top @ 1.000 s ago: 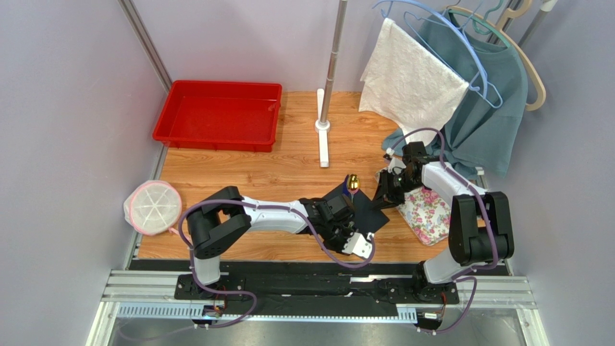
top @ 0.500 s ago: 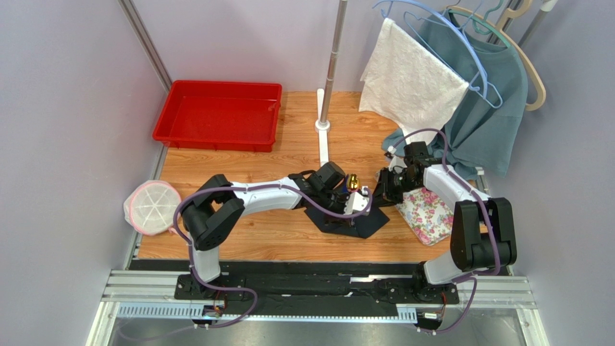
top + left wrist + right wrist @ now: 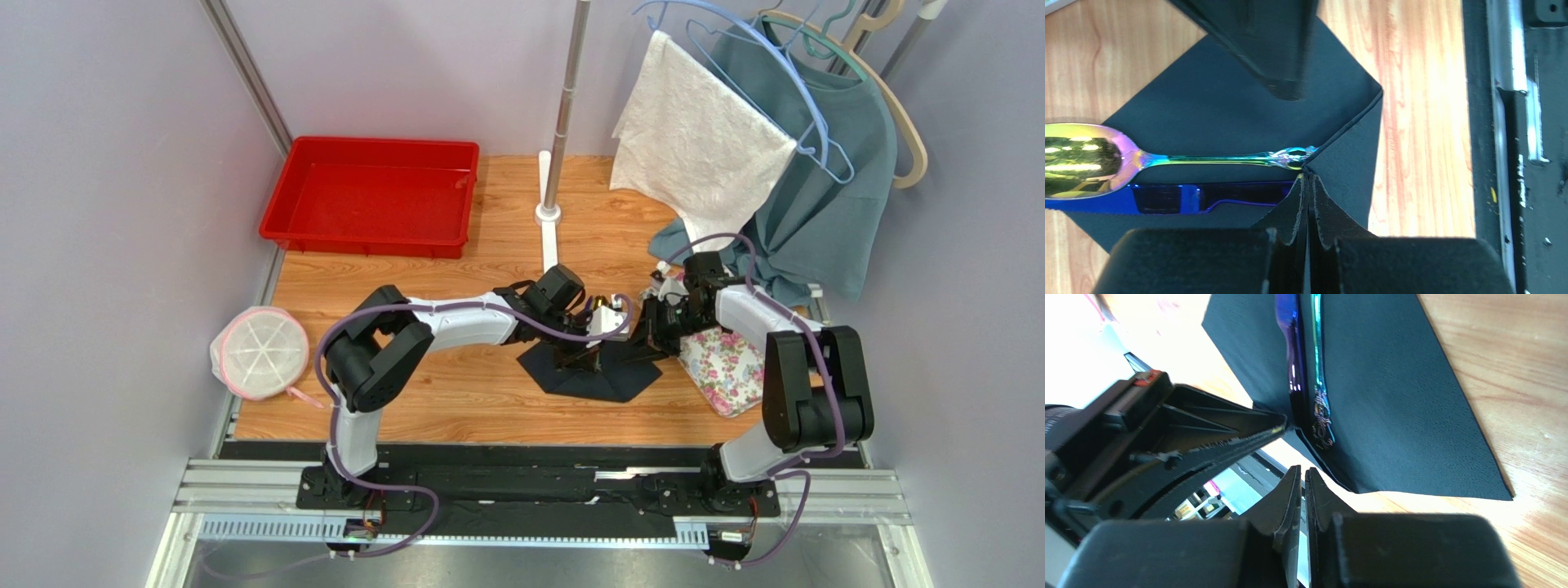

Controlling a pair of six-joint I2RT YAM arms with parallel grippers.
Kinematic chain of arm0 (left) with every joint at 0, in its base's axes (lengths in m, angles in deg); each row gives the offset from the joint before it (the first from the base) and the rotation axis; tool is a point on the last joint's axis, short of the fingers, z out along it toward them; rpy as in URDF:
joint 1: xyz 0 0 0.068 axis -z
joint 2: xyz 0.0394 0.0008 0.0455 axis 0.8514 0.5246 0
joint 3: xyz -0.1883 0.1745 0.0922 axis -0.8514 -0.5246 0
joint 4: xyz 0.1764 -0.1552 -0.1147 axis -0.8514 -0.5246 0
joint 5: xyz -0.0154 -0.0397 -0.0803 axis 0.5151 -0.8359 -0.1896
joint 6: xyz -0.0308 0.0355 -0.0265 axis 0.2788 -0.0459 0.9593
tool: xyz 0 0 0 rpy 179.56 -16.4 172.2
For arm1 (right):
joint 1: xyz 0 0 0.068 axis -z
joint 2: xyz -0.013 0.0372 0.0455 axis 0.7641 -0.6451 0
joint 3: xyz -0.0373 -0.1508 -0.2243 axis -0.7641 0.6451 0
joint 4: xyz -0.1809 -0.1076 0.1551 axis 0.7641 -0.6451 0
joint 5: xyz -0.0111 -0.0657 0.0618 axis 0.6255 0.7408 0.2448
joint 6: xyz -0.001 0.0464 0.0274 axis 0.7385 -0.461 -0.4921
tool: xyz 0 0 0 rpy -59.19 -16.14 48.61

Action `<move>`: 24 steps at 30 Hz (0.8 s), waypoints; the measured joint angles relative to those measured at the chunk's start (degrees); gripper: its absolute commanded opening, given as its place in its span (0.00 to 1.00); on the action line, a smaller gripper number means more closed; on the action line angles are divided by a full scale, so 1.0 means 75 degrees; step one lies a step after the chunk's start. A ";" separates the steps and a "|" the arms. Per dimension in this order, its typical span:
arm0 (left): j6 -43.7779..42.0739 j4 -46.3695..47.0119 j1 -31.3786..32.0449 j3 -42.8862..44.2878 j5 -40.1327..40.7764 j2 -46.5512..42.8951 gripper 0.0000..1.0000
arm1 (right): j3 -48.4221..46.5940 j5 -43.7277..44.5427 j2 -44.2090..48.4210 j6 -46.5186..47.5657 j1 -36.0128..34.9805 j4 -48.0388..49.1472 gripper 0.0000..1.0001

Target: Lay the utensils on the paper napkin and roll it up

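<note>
Side by side on paper napkin (image 3: 589,371): utensils (image 3: 1223,160), one gold-bowled, one blue. Napkin spread on wooden table (image 3: 466,398), just beside floral mat (image 3: 726,361). Pinching napkin fold at handle ends: left gripper (image 3: 1308,184), jaws together. Near napkin edge: right gripper (image 3: 1301,473), jaws almost together, thin slit

Table (image 3: 466,395) with napkin (image 3: 616,384), tray (image 3: 368,196), floral mat (image 3: 731,368)

Two utensils (image 3: 1223,160), one paper napkin (image 3: 1192,104)

Black paper napkin (image 3: 1229,104) sits centre frame, front corner lifted; utensils (image 3: 1198,160) lie side by side across it: gold spoon, possibly a blue knife.
</note>
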 measured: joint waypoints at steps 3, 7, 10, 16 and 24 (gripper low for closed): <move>0.0111 0.0052 -0.0061 0.0052 0.0105 0.0076 0.00 | 0.0117 0.0006 -0.0032 -0.0029 -0.0052 0.0052 0.11; 0.0198 0.0111 -0.0117 0.0064 0.0172 0.0154 0.00 | 0.0300 0.0015 -0.0029 -0.0061 -0.0216 0.0242 0.12; 0.0271 0.0157 -0.0131 0.0064 0.0210 0.0236 0.00 | 0.0385 0.0023 -0.0035 -0.0114 -0.0382 0.0297 0.11; 0.0358 0.0224 -0.0166 0.0076 0.0265 0.0393 0.00 | 0.0399 0.0044 -0.0221 -0.0152 -0.0702 0.0455 0.10; 0.0449 0.0221 -0.0189 0.0303 0.0291 0.0495 0.00 | 0.0399 0.0291 -0.0740 -0.0149 -0.1032 0.0469 0.04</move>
